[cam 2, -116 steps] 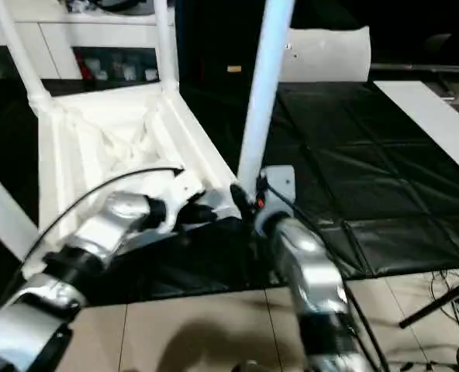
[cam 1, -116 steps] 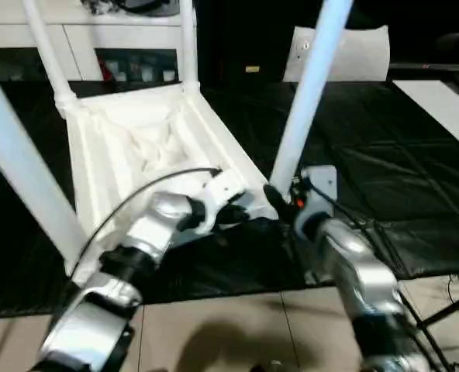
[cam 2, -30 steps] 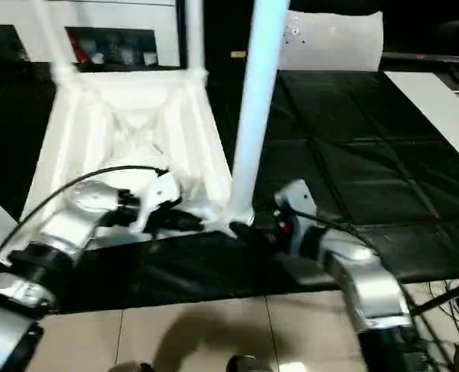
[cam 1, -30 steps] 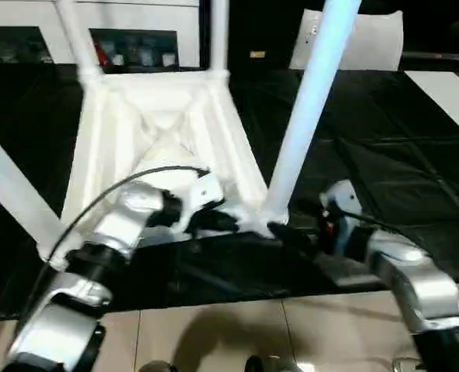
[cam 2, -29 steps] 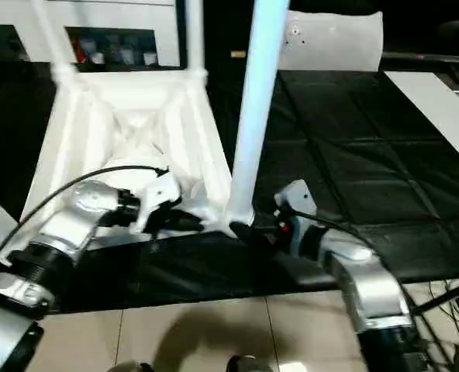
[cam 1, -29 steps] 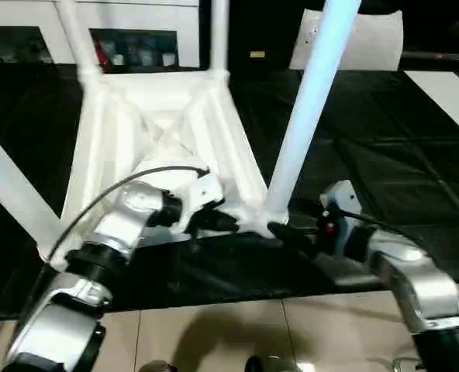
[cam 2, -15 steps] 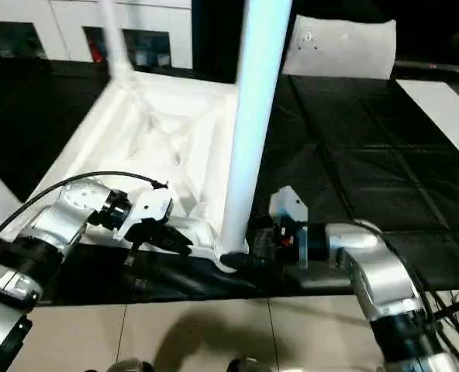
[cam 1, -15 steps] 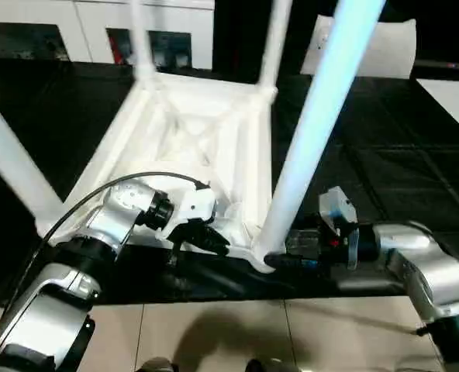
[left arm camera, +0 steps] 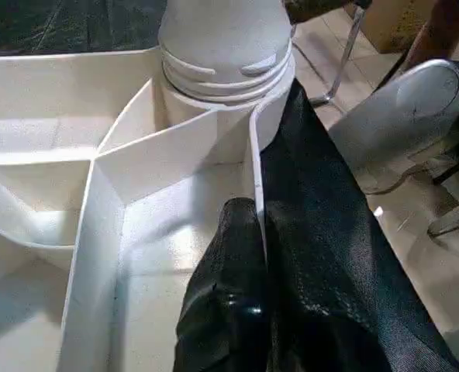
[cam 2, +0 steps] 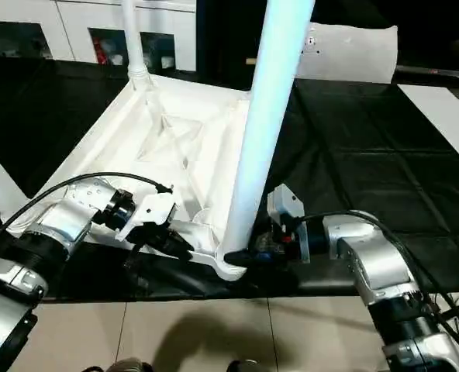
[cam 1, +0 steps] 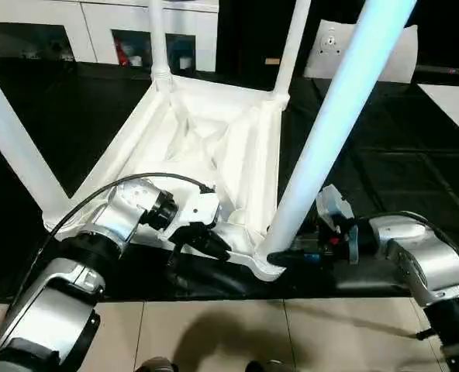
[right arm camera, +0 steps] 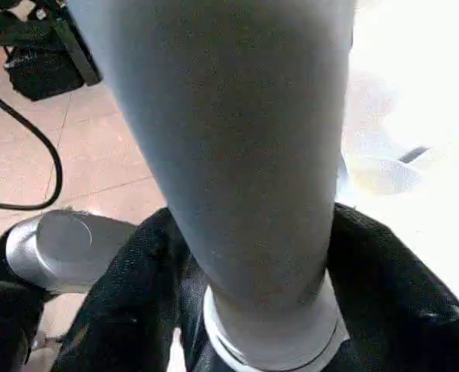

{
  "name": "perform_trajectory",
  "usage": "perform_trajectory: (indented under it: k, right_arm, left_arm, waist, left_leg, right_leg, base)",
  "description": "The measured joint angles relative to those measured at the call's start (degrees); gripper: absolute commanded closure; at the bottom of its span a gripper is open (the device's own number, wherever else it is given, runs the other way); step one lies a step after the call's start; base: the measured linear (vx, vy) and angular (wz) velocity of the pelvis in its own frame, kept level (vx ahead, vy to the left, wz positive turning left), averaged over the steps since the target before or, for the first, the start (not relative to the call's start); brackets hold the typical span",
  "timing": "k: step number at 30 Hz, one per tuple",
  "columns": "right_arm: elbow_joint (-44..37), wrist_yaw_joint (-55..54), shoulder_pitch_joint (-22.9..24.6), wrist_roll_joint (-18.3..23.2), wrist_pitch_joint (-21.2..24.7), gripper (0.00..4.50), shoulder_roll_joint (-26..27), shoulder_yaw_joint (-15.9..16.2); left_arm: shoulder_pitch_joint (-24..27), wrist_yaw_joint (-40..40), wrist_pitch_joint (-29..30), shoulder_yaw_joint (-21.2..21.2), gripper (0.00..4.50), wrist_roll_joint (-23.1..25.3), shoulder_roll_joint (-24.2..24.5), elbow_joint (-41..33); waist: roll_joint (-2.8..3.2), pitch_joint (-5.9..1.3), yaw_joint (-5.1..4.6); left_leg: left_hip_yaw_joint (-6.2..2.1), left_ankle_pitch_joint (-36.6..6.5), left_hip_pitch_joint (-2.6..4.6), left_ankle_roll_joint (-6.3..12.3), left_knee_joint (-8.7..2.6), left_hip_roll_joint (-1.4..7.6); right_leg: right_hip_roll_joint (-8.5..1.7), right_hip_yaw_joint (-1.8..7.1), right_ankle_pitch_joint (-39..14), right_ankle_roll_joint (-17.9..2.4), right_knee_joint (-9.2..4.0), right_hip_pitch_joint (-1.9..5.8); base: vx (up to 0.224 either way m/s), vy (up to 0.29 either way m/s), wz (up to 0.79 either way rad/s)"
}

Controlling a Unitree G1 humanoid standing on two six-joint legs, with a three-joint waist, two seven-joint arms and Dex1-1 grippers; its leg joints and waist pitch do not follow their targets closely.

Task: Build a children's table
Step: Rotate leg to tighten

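The table [cam 1: 206, 147] is lying upside down on the black-covered desk [cam 1: 384, 178], white, its ribbed underside facing up and all four legs standing in the corner sockets, so by my judgement the build is nearly done, with only seating the near leg [cam 1: 330, 132] and turning the table upright left. The left end effector [cam 1: 214, 246] is pinching the near rim [left arm camera: 254, 194] with its fingers closed on it. The right end effector [cam 2: 241, 256] is straddling the base of the near leg, its fingers set around it.
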Motion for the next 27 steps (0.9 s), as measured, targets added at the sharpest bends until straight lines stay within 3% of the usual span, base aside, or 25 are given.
perform_trajectory:
  k: [5,10,13,16,18,22,27]
  right_arm:
    - [0.29,-0.26,-0.04,-0.09,0.18,2.31,0.25,0.09]
    - [-0.57,-2.71,0.23,-0.11,2.25,2.46,1.21,-0.05]
    - [-1.97,-7.11,1.23,-0.38,4.23,2.5,3.17,-0.72]
    - [-4.24,-17.27,2.38,-2.06,9.05,2.51,7.93,-3.34]
    - [-5.84,-27.82,3.69,-2.9,12.74,2.52,13.33,-7.02]
    - [-6.35,-40.98,3.51,-4.64,15.71,2.53,18.84,-11.06]
    - [-5.42,-53.71,1.52,-8.96,16.24,2.53,25.44,-13.11]
  left_arm:
    - [-0.12,-0.03,-0.12,-0.23,4.5,0.11,0.02,0.26]
    - [-0.12,0.75,0.77,-0.15,4.5,0.29,0.23,0.33]
    - [-0.07,2.79,4.64,0.6,4.5,0.57,-0.15,-0.08]
    - [1.27,8.56,12.69,3.55,4.5,0.69,-1.05,-2.21]
    - [2.31,14.54,18.84,5.53,4.5,0.74,-2.98,-4.23]
    - [3.48,22.91,24.51,7.23,4.5,0.76,-7.91,-6.29]
    - [3.56,32.52,29.4,9.09,4.5,2.21,-12.53,-7.47]
  waist:
    - [-0.16,-0.07,0.44]
    - [-0.26,-0.15,0.25]
    - [-0.21,-0.18,-0.12]
    - [-0.18,-0.2,-1.01]
    - [-0.18,-0.2,-2.19]
    - [-0.17,-0.23,-4.18]
    - [0.03,-0.3,-4.95]
  left_leg:
    - [0.0,-0.04,0.03,-0.09,0.1,0.02]
    - [0.0,-0.03,0.11,-0.16,0.09,0.03]
    - [-0.01,0.02,0.22,-0.24,0.09,0.03]
    - [-0.03,0.05,0.26,-0.29,0.09,0.02]
    - [-0.07,0.17,0.24,-0.44,0.18,0.02]
    - [-0.34,0.17,0.09,-0.43,0.23,0.02]
    - [-0.43,0.16,0.19,-0.41,0.16,0.01]
  right_leg:
    - [0.0,0.01,0.0,0.0,0.09,0.0]
    - [0.01,0.02,0.01,-0.01,0.16,0.02]
    - [0.01,0.01,-0.13,0.25,0.2,0.3]
    - [0.01,0.02,-0.16,0.29,0.14,0.31]
    - [0.01,0.01,-0.17,0.31,0.08,0.26]
    - [0.0,-0.42,-0.17,0.33,-0.82,0.23]
    - [-0.05,-0.62,-0.17,0.32,-1.27,0.23]
  base:
    - [0.0,0.0,0.0]
    - [0.0,0.0,0.0]
    - [0.0,0.0,0.0]
    - [-0.017,0.001,-0.02]
    - [-0.052,0.008,-0.07]
    - [0.0,0.0,0.0]
    - [0.0,0.0,0.0]
